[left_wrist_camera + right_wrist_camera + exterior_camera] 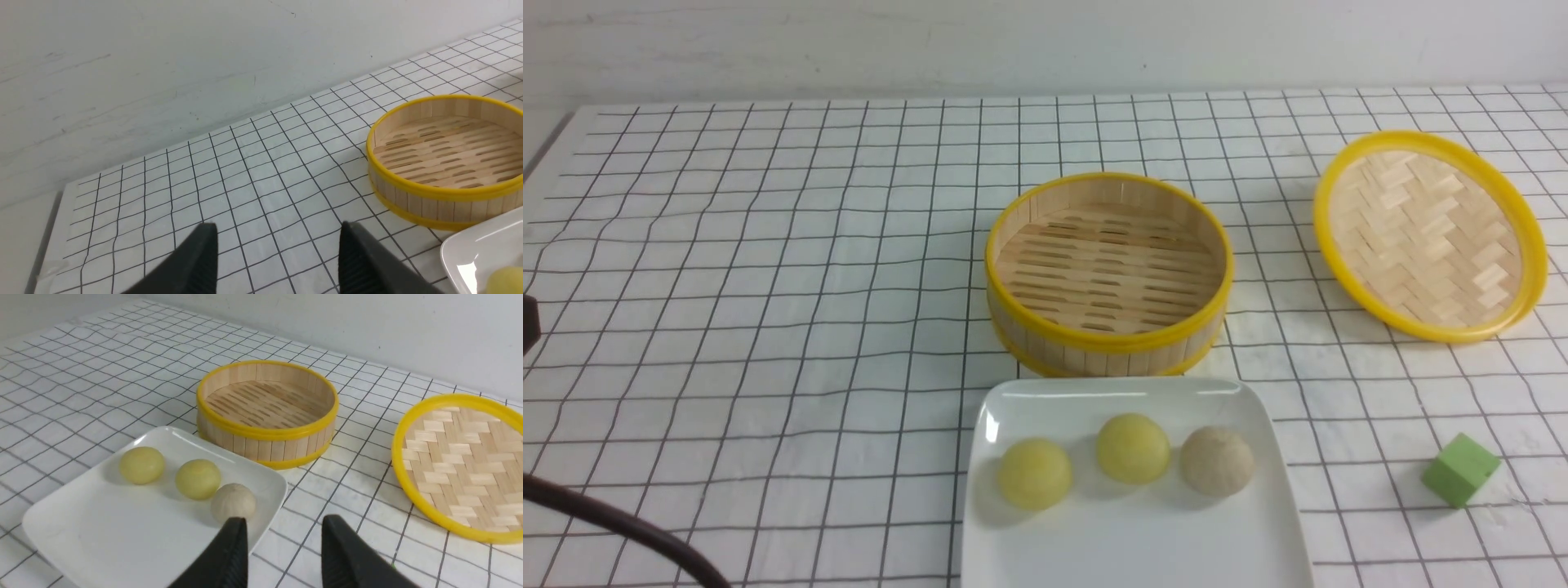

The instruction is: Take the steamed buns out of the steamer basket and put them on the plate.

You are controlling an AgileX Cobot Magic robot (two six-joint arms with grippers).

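You have a white tabletop (768,286) with a black grid filling the front view. In the lower centre of the frame is the plate (1127,547), glossy white and rounded-square. It lies just beside the basket (1109,343) above it. The basket stands upright at centre, with light wood walls, yellow rims and its slatted floor in full sight. The lid (1429,237) is at the upper right, woven side showing.

Your left tool (278,228) is released, its fingers wide apart over the tabletop. Your right tool (284,522) is also released, gripping nothing.

All the buns are on the plate, in a close row. From left to right they are a yellow bun (1035,473), a second yellow bun (1133,447) and a beige bun (1217,461). Each is smooth and domed. A green cube (1460,469) sits at the lower right.
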